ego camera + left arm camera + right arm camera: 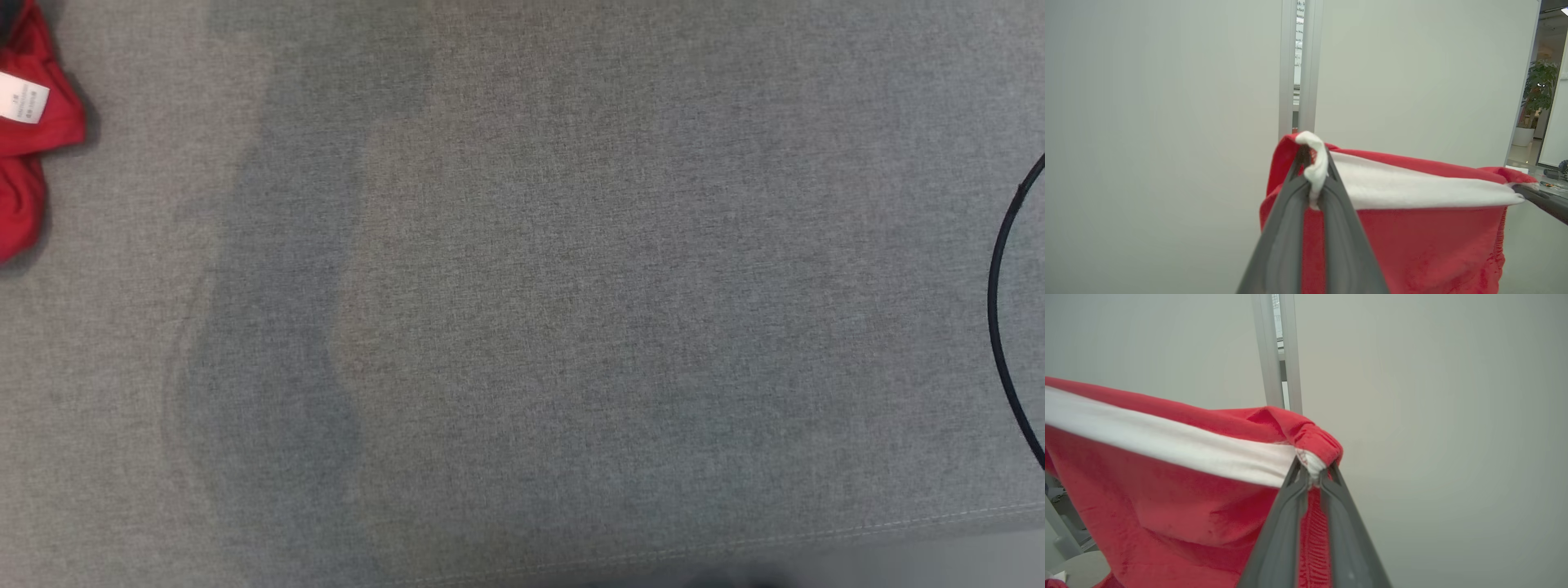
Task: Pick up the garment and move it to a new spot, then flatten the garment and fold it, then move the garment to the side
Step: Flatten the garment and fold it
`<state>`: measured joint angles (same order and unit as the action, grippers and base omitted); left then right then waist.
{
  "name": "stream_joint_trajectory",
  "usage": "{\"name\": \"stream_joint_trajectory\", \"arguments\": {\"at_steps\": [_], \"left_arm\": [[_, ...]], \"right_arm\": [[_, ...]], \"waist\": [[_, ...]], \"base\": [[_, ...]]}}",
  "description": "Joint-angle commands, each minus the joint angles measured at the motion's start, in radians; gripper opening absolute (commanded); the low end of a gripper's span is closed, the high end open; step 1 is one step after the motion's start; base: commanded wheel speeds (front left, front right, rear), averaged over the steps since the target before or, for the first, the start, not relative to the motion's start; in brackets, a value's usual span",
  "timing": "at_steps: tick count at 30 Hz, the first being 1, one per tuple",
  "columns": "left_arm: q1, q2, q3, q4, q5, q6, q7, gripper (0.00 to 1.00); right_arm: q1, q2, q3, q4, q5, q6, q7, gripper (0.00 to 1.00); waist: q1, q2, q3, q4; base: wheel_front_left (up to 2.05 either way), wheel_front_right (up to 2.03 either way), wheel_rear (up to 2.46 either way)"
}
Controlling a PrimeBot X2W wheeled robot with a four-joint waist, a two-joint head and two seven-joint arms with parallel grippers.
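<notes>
The garment [1412, 241] is red with a white band along its top edge, and it hangs stretched in the air between both grippers. My left gripper [1312, 163] is shut on one corner of the white band. My right gripper [1312, 471] is shut on the opposite corner, and its dark fingers [1541, 200] also enter the left wrist view from the right. In the head view, a red fold of the garment [33, 155] with a white care label shows at the far left edge over the grey surface.
A wide grey fabric surface [555, 286] fills the head view, with its front seam near the bottom. A thin black cable [1000, 310] curves at the right edge. Behind the garment stand pale wall panels [1159, 122] with a metal post [1300, 69]. A potted plant [1539, 90] stands far right.
</notes>
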<state>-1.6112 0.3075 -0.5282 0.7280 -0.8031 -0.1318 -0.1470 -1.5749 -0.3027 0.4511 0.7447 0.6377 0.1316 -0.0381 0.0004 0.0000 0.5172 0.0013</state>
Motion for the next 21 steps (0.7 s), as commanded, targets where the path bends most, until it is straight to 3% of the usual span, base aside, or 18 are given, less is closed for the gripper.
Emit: {"name": "stream_joint_trajectory", "arguments": {"at_steps": [1, 6, 11, 17, 21], "left_arm": [[-0.035, 0.006, -0.007, 0.022, -0.003, 0.003, -0.013, 0.00], [-0.102, -0.013, -0.047, 0.062, -0.041, 0.003, -0.047, 0.00], [-0.038, -0.006, -0.088, 0.064, -0.094, 0.003, -0.079, 0.00], [0.155, 0.028, -0.107, -0.003, -0.153, 0.003, -0.116, 0.00], [0.363, 0.054, -0.010, -0.110, -0.131, 0.003, -0.119, 0.00]], "right_arm": [[-0.030, -0.003, 0.001, 0.028, 0.004, -0.002, -0.012, 0.00], [-0.100, -0.001, 0.043, 0.095, 0.026, -0.002, -0.039, 0.00], [-0.057, -0.009, 0.099, 0.122, 0.070, -0.002, -0.071, 0.00], [0.104, -0.031, 0.194, 0.061, 0.138, -0.001, -0.152, 0.00], [0.278, -0.068, 0.246, -0.018, 0.185, -0.002, -0.195, 0.00]], "waist": [[-0.0004, 0.0000, 0.019, -0.009], [-0.0004, 0.0000, 0.031, -0.002], [-0.0004, 0.0000, 0.044, -0.003], [-0.0004, 0.0000, 0.015, -0.009], [-0.0004, 0.0000, -0.036, -0.010]], "base": [[0.00, 0.00, 0.00], [0.00, 0.00, 0.00], [0.00, 0.00, 0.00], [0.00, 0.00, 0.00], [0.00, 0.00, 0.00]]}}
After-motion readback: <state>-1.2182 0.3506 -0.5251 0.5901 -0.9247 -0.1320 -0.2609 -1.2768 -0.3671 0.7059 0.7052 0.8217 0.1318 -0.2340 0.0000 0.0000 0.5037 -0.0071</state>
